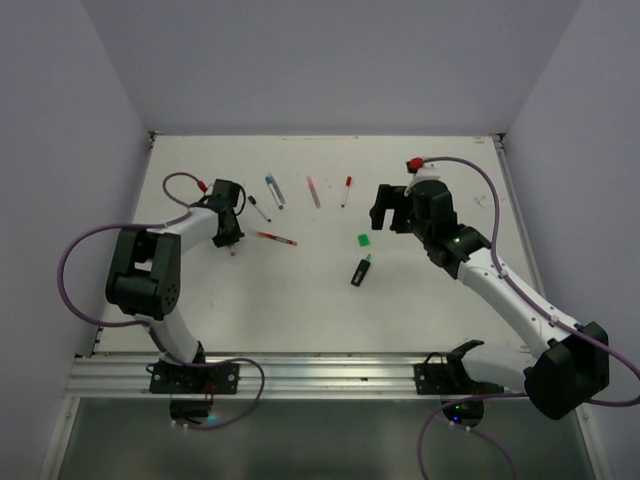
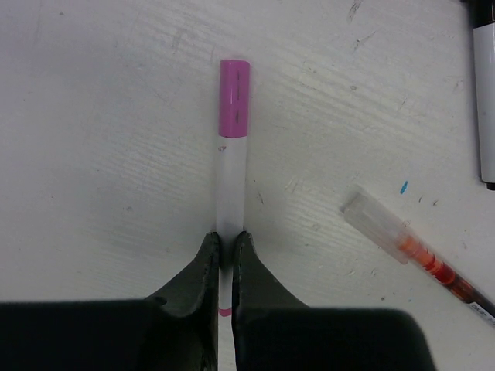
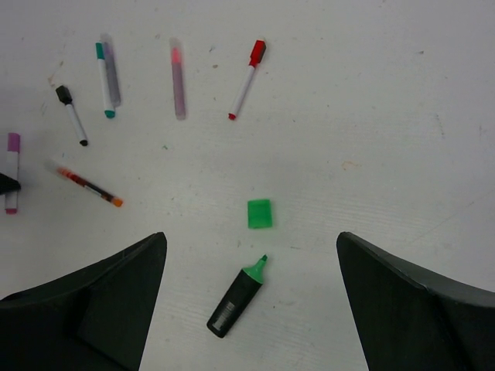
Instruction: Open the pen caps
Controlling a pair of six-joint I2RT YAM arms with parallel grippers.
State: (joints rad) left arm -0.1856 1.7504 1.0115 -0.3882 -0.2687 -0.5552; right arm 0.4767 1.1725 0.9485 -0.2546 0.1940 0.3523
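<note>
My left gripper (image 2: 226, 239) is shut on the whitish barrel of a pen (image 2: 231, 182) lying on the table; its magenta cap (image 2: 234, 97) is on, at the far end. In the top view this gripper (image 1: 230, 240) is at the left. My right gripper (image 3: 249, 236) is wide open and empty, above a loose green cap (image 3: 259, 213) and the uncapped green-and-black highlighter (image 3: 236, 297). In the top view it (image 1: 390, 220) hovers just behind the green cap (image 1: 364, 240). A red-capped pen (image 3: 247, 77), a pink pen (image 3: 178, 77), a teal pen (image 3: 103, 77) and a black-capped pen (image 3: 71, 114) lie farther back.
A red-orange pen (image 2: 421, 259) with a clear cap lies right of my left gripper, also seen in the top view (image 1: 273, 238). Another pen's end (image 2: 486, 100) is at the right edge. White walls enclose the table (image 1: 300, 300) on three sides.
</note>
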